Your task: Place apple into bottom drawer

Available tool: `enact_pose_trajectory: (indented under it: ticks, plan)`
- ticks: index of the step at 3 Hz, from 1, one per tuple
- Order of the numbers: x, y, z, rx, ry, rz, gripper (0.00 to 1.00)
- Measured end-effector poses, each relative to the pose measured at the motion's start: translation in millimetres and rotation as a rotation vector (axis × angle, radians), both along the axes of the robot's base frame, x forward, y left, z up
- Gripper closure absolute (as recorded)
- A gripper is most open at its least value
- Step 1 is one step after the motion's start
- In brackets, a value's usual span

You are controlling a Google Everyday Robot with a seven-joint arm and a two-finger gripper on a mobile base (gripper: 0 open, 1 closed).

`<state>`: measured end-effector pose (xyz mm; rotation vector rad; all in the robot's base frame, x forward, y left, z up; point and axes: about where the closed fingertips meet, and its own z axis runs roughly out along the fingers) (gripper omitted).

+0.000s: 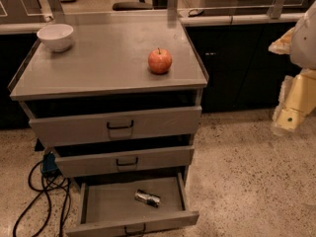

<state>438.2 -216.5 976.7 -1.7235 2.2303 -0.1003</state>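
Note:
The apple (160,60), red with a yellowish blush and a short stem, stands on the grey cabinet top (98,63), right of its middle. The bottom drawer (108,201) is pulled far out, its tray showing. A small silvery packet (147,198) lies inside it. My gripper (287,122) hangs at the far right edge of the camera view, at the end of a pale arm. It is well to the right of the cabinet, higher than the top drawer, and apart from the apple.
A white bowl (56,36) stands at the back left of the cabinet top. The top drawer (118,126) and middle drawer (126,161) are pulled out a little. Black cables (42,191) and a blue plug (49,164) lie on the speckled floor at the left. A dark counter runs behind.

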Motion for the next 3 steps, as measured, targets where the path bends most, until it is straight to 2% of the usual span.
enact_pose_trajectory:
  ticks: [1, 2, 3]
  plan:
    - [0, 0, 0, 0.000, 0.000, 0.000, 0.00]
    - [22, -6, -13, 0.066, 0.025, 0.032, 0.00]
    - [70, -11, -32, 0.146, 0.042, 0.080, 0.00]
